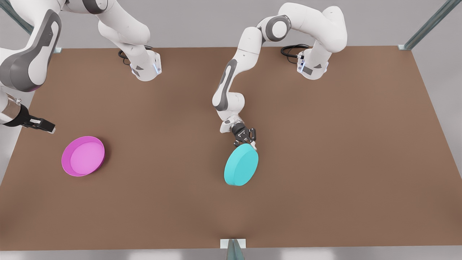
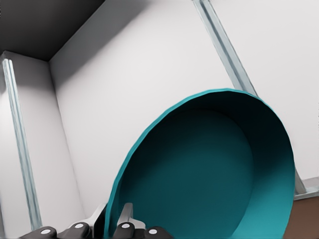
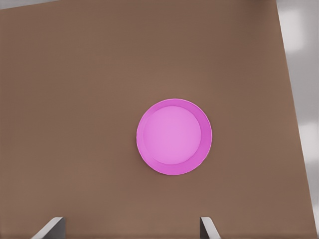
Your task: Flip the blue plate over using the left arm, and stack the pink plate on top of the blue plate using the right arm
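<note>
Front view: the left claw [image 1: 246, 139] is clenched on the rim of the blue plate [image 1: 241, 164], holding it tilted on edge near the middle of the tabletop [image 1: 325, 151], its underside toward the camera

In the left wrist view, the claw's fingers [image 2: 124, 219] pinch the blue plate [image 2: 199, 169] at its rim, the hollow side facing the wrist. The pink plate [image 1: 83, 156] lies flat, hollow up, well apart toward the front view's left; the right claw [image 1: 43, 125] waits above it, its fingers released and spread wide in the right wrist view over the pink plate [image 3: 174, 136]. The thin rim grip is the risk: the plate could swing or slip mid-turn, drop early and land skewed, or roll away
</note>
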Available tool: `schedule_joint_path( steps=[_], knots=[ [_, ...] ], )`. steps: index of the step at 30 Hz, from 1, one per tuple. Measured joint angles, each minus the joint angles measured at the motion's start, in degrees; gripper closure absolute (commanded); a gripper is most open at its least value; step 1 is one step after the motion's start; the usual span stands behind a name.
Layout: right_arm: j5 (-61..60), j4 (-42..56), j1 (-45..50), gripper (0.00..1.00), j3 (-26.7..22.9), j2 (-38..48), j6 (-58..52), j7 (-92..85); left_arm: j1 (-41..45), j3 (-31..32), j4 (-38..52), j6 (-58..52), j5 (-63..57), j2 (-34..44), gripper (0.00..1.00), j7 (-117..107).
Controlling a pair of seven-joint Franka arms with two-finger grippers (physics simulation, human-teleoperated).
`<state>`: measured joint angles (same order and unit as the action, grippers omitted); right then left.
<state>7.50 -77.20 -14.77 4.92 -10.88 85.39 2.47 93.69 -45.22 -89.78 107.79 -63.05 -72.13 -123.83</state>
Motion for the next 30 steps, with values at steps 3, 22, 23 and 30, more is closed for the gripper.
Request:
schedule_joint_path(
  steps=[3, 22, 23, 30],
  knots=[
    [0.00, 0.00, 0.00, 0.00, 0.00, 0.00, 0.02, 0.00, 0.91, 0.00, 0.03, -0.53, 0.52, -0.85, 0.49, -1.77],
    [-0.01, -0.03, -0.10, 0.00, 0.03, 0.01, 0.07, 0.00, -17.51, -1.58, 29.25, -19.59, 60.23, 48.58, 0.33, 9.39],
    [-0.11, 0.04, -0.04, 0.00, 0.16, -0.54, 0.04, -0.03, -23.85, -1.61, 29.37, -22.51, 63.45, 50.83, 0.33, 13.54],
    [-6.91, -2.62, -11.19, 0.00, -0.26, -7.70, -0.07, -4.50, -77.99, 39.22, 27.20, -34.78, 67.73, 55.36, 0.00, 43.88]
  ],
)
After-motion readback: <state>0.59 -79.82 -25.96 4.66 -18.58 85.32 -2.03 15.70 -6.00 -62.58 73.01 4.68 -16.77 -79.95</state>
